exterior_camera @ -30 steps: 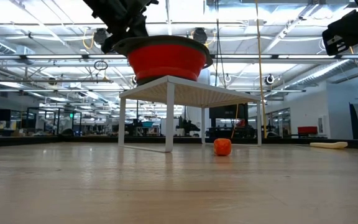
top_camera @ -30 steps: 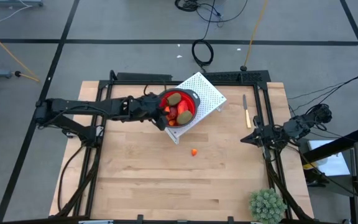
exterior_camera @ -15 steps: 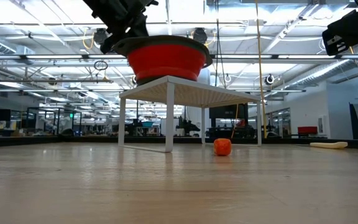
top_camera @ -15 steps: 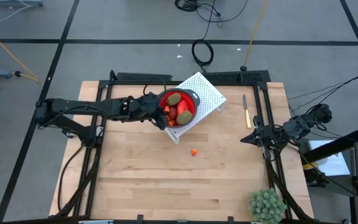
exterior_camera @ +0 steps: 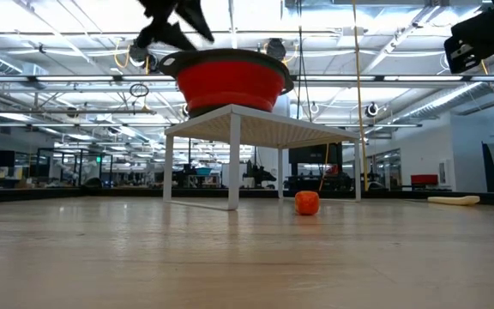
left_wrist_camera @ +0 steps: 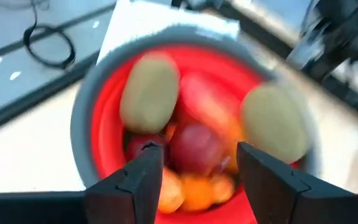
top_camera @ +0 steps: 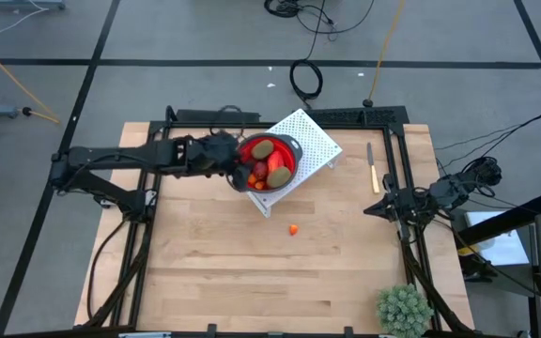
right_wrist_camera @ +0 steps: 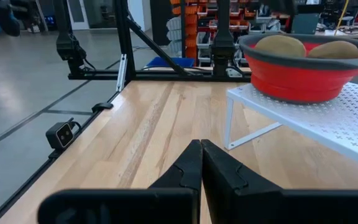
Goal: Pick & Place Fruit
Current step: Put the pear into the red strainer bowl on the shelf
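Note:
A red bowl with a grey rim [top_camera: 287, 148] stands on a white perforated stand [top_camera: 316, 136] at the table's far middle. Fruit lies in it: two brown-green ovals [left_wrist_camera: 149, 92], a dark red ball [left_wrist_camera: 194, 148] and orange bits [left_wrist_camera: 194, 190]. One small orange piece [top_camera: 293, 229] lies on the table in front of the stand. My left gripper [left_wrist_camera: 201, 168] hovers open above the bowl's left rim, with nothing between its fingers. My right gripper [right_wrist_camera: 201, 158] waits shut at the table's right edge.
A yellow-handled tool [top_camera: 372, 169] lies on the table to the right of the stand. A spiky green plant [top_camera: 404, 310] stands at the near right corner. The near half of the wooden table [top_camera: 233, 282] holds only the plant and the orange piece.
My left gripper has risen from the bowl's left rim and drawn back a little toward the table's left edge. In the low view its fingers now stand apart above the rim. The bowl and the fruit have stayed in place.

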Action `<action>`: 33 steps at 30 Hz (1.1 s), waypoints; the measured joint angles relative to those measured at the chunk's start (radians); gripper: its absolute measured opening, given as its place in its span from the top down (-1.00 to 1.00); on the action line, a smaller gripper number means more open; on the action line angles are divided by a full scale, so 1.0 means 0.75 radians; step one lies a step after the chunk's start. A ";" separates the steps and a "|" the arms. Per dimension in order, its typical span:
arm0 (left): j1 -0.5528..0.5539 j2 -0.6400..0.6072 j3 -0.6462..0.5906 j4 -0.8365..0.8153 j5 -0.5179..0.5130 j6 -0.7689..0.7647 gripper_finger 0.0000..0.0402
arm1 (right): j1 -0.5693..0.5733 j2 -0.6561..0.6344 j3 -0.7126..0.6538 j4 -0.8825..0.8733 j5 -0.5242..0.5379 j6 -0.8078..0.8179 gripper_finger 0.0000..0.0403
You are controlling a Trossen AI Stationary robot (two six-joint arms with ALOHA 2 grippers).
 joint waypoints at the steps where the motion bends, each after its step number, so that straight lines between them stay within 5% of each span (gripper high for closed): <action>1: -0.003 0.000 0.033 -0.002 0.000 0.000 0.00 | 0.000 0.000 0.000 -0.001 0.000 0.000 1.00; 11: -0.156 -0.003 0.245 -0.008 -0.006 -0.035 0.26 | 0.000 0.057 0.001 0.112 -0.109 -0.046 1.00; 22: -0.449 -0.002 0.247 0.038 -0.203 -0.040 0.94 | 0.000 0.374 0.001 0.225 -0.270 -0.135 1.00; 33: -0.613 -0.005 0.162 0.060 -0.354 -0.137 0.97 | 0.001 0.658 0.001 0.415 -0.315 -0.247 1.00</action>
